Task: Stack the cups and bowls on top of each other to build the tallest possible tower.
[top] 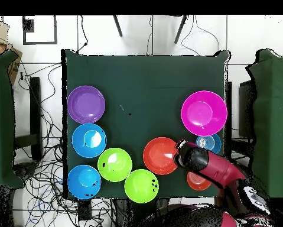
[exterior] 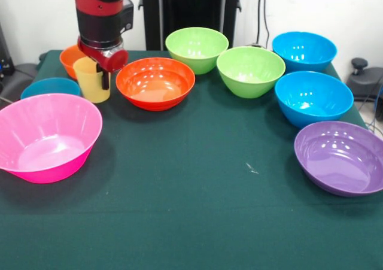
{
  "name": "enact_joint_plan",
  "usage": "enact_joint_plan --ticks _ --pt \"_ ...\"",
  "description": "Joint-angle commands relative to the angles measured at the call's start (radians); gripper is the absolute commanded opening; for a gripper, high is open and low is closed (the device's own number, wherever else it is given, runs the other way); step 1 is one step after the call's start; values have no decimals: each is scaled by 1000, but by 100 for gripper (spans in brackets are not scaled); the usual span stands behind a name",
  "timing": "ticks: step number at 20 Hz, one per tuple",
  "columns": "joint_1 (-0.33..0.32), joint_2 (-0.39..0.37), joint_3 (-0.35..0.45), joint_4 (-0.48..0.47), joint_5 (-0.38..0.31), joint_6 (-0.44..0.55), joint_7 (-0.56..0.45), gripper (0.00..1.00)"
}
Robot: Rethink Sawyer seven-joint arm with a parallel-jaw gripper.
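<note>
The pale-yellow cup (exterior: 90,81) stands on the green table (exterior: 197,192) at the far left, between a small orange bowl (exterior: 70,57) and a large orange bowl (exterior: 155,82). My gripper (exterior: 103,72) is right at the cup's rim, with a dark finger (exterior: 104,79) against its right wall, shut on it. In the overhead view my arm (top: 205,165) hides the cup. A big pink bowl (exterior: 48,138), a purple bowl (exterior: 341,156), two lime green bowls (exterior: 196,48) (exterior: 250,70) and three blue bowls (exterior: 304,49) (exterior: 313,97) (exterior: 50,87) stand singly, none nested.
In the overhead view the bowls ring the table's base side: purple (top: 86,104), blue (top: 88,140) (top: 84,181), green (top: 114,164) (top: 141,185), orange (top: 160,155), pink (top: 204,112). Cables lie on the floor around the table.
</note>
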Motion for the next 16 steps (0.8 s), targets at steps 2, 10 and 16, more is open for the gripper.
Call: enact_joint_plan --ticks 2,10,16 --pt "40 -85 100 -44 -59 41 -11 0" --pt "76 -152 97 -45 -65 125 -39 0" --pt "96 -162 100 -29 -71 122 -38 0"
